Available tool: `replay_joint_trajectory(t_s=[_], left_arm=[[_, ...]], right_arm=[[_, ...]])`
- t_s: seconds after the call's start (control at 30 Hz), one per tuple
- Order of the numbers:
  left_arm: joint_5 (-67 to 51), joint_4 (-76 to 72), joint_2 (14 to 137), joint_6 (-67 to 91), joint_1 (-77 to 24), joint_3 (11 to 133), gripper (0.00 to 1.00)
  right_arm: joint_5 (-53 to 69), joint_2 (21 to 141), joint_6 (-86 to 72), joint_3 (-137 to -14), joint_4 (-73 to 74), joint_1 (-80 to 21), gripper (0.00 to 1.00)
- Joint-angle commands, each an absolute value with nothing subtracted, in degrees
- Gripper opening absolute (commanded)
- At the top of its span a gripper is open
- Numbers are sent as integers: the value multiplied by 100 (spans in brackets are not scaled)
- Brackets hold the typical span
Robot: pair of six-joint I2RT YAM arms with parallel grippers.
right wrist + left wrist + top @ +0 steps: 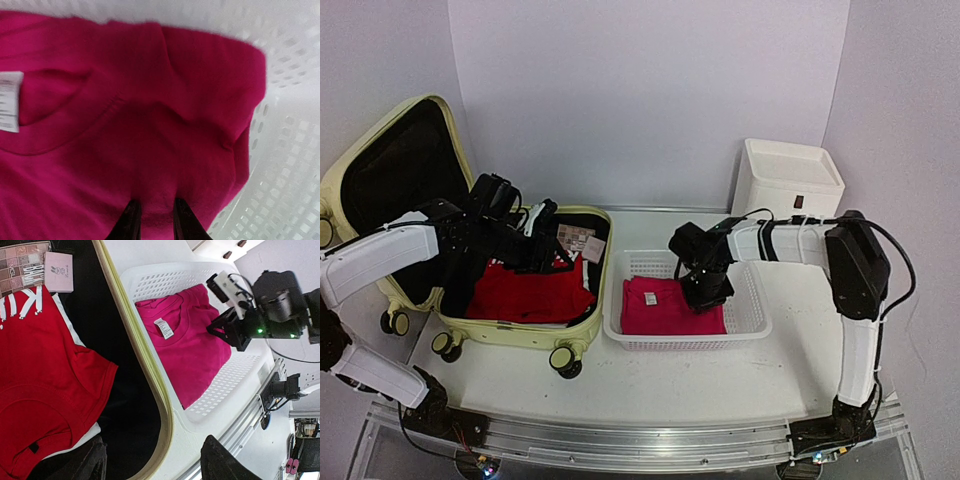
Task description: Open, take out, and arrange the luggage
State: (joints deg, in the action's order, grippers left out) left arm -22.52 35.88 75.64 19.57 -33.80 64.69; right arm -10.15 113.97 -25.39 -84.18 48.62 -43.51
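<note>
- Right pincer (154,222) sits closest to the lens in its wrist view, its dark tips a narrow gap apart and pressed into a folded magenta T-shirt (150,125). Whether fabric is pinched, I cannot tell.
- Left pincer (155,465) is spread wide, holding nothing, above the luggage's right rim.
- Luggage (510,337), a pale yellow-green hard shell with rounded corners, lies open at the left of the overhead frame on the white tabletop (670,385). Its black-lined lid is raised at upper left, with black-and-cream casters (565,360) along the lower edge.
- Inside lie a red T-shirt (525,295) with white lettering, an eyeshadow palette (22,262) and a small pink box (58,271).
- White mesh basket (750,300), just right of the luggage, holds the magenta T-shirt.
</note>
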Motion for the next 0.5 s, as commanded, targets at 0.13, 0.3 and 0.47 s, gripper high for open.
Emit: replay_joint_trajectory(t_s=[0.13,0.3,0.47], left_arm=[[-2307,3365,7408,2021,-3401,6490,65],[-2286,3363,7458,2009,-3402,6510,65],[-2307,3359,7528,1982,-3406,6559,65]], right_arm=[[-1974,11668,-2905,-7906,5400,-4158,23],[-2608,11536,-3260,-7635,5773,-4157,22],[-2994,11503,-3483,-7833,6077,-4166,22]])
